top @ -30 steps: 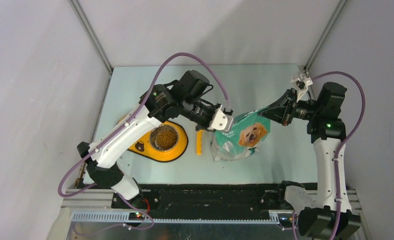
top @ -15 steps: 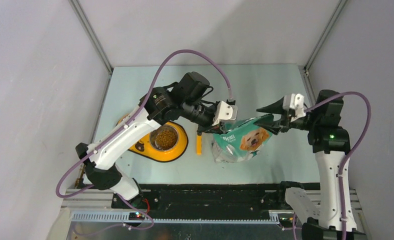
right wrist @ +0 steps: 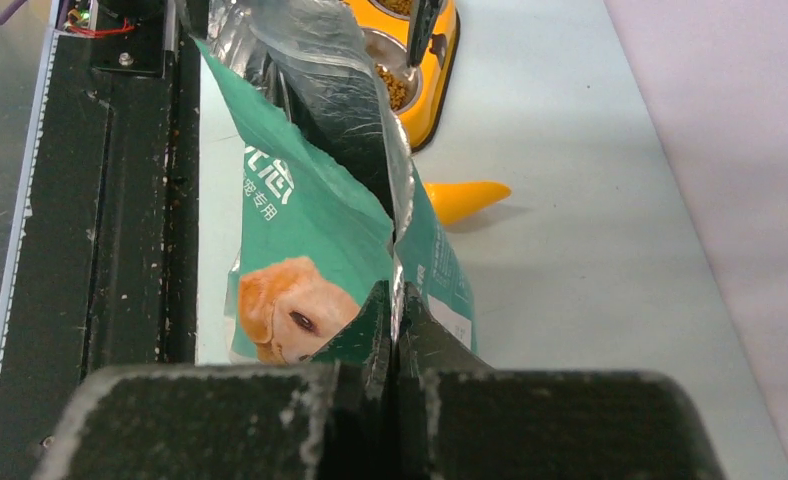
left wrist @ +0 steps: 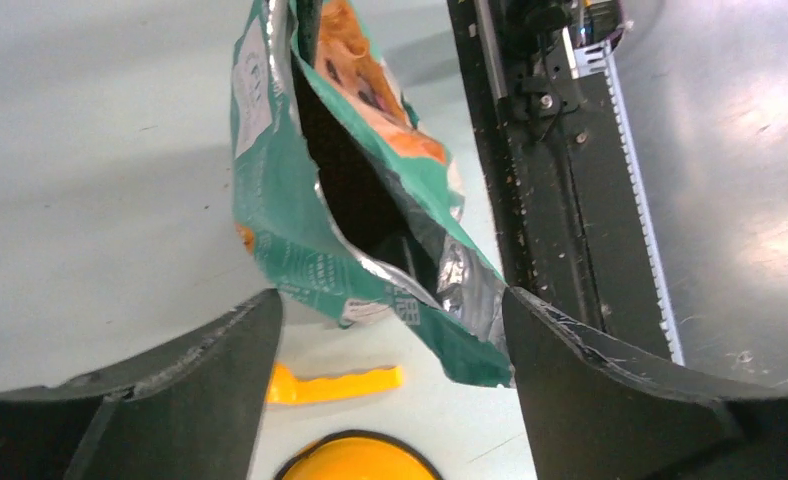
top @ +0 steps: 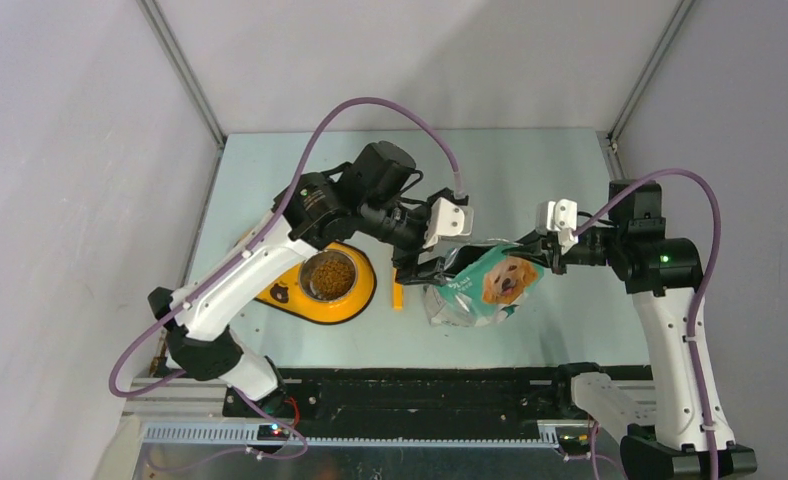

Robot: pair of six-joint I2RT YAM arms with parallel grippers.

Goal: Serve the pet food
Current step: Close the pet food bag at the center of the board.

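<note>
- Pet food [top: 328,276] heaps round in the yellow feeder [top: 362,296], left of the bag [top: 485,285]; I see no long axis.
- My left gripper [left wrist: 390,298] gapes astride the bag's mouth, gripping nothing; my right gripper [right wrist: 392,310] pinches the bag's edge.
- Pale green table [top: 530,170], grey walls [top: 420,60].

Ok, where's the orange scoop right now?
In the top view the orange scoop lies flat on the table, left of centre, between the yellow feeder and the green bag.

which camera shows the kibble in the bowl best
Top external: the pet food in the yellow feeder is seen whole from above, nothing over it. The right wrist view shows only a strip of it past the bag. The left wrist view shows just the feeder's rim, no kibble.
</note>
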